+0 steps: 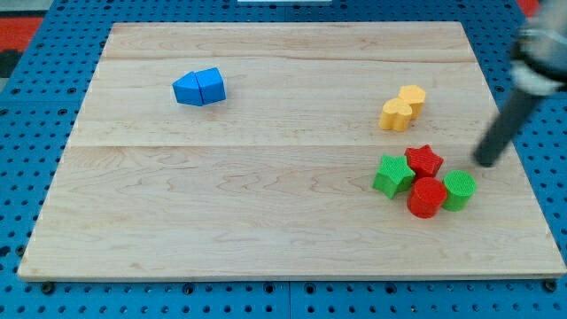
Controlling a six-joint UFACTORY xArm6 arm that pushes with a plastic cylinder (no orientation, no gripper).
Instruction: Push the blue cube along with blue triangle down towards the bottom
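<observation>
Blocks blue cube (211, 85) and blue triangle (188, 89) touch, ready together; our jawless tip (485, 162) moves beside green cylinder (459, 190).

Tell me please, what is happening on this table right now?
A robot arm with a dark rod pushes small blocks on a wooden board. My tip is at the view's right, beside the red star and green cylinder, touching nothing. The blue cube and blue triangle sit together at the upper left, far from my tip and not yet pushed down.
</observation>
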